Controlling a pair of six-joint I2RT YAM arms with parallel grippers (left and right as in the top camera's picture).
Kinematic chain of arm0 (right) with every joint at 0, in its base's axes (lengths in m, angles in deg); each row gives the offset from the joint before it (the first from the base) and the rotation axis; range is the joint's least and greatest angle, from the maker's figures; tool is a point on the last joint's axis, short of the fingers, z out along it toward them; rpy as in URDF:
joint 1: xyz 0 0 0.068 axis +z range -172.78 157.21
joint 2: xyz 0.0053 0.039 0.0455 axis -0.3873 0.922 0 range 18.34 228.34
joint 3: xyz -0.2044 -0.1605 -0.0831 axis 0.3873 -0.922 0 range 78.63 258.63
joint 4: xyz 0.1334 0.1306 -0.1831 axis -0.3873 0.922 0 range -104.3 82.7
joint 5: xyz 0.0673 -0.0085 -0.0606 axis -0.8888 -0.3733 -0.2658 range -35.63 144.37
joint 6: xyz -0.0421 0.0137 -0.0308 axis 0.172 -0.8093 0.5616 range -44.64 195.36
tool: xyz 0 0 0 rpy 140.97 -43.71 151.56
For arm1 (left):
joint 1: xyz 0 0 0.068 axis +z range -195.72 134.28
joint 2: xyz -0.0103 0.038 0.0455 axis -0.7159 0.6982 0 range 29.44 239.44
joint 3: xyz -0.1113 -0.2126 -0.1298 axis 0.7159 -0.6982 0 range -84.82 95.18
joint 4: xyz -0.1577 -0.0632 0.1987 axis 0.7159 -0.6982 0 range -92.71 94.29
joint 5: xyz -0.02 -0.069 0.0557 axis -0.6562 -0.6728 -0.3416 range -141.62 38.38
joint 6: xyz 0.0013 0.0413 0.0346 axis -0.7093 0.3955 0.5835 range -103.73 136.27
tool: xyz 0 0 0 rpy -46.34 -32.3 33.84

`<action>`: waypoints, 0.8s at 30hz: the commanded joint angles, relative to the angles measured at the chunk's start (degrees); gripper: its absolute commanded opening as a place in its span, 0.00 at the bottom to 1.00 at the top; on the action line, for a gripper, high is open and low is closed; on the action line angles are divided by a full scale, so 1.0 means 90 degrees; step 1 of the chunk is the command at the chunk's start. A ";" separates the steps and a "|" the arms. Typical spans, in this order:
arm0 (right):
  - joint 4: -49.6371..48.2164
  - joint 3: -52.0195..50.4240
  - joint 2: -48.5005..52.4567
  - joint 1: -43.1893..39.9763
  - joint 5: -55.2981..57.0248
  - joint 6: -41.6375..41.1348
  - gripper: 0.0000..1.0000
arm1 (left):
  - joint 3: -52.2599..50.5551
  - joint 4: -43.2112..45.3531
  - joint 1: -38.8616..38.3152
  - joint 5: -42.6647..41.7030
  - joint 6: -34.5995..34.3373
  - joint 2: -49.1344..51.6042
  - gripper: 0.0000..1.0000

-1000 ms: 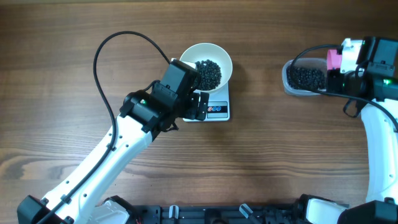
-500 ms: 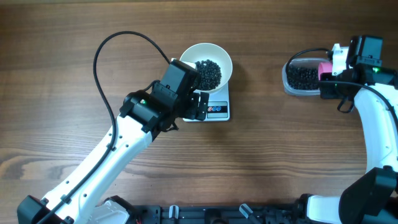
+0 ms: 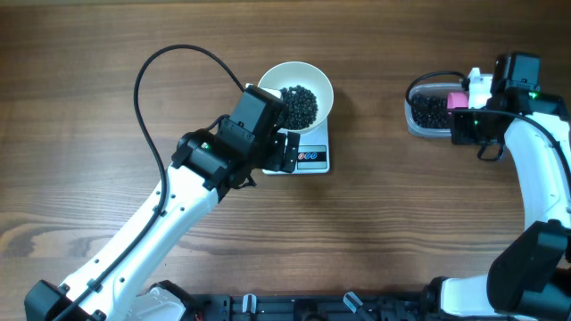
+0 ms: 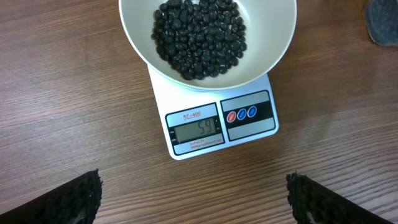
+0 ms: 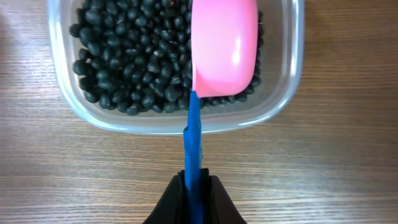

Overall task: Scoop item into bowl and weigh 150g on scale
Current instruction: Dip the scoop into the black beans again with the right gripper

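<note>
Right gripper (image 5: 194, 185) holds the pink scoop (image 5: 224, 46) over the tub (image 5: 124, 121).

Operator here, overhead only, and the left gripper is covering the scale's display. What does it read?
Observer: In the left wrist view the scale reads 59, with the bowl of beans on it.
Operator: Does the right gripper have the scoop?
Observer: Yes. The right gripper is shut on the blue handle of the pink scoop, which is over the tub.
Operator: And the left jaws?
Observer: The left gripper is open and holds nothing.
</note>
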 commanded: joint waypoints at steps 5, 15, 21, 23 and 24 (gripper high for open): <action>0.0034 0.0024 0.0172 0.0017 -0.0872 -0.0044 0.04 | -0.0051 -0.0002 -0.0024 -0.0056 -0.0056 -0.0092 1.00; 0.0058 0.0024 0.0172 0.0017 -0.1705 0.0262 0.04 | -0.0051 0.0000 -0.0024 -0.0056 -0.0056 -0.0092 1.00; 0.0100 0.0024 0.0172 0.0015 -0.1970 0.0287 0.04 | -0.0051 0.0000 -0.0024 -0.0056 -0.0056 -0.0092 1.00; 0.0100 0.0024 0.0172 0.0015 -0.2108 0.0284 0.04 | -0.0051 0.0000 -0.0024 -0.0056 -0.0056 -0.0092 1.00; 0.0102 0.0024 0.0172 0.0015 -0.2142 0.0284 0.04 | -0.0051 -0.0002 -0.0024 -0.0056 -0.0056 -0.0092 1.00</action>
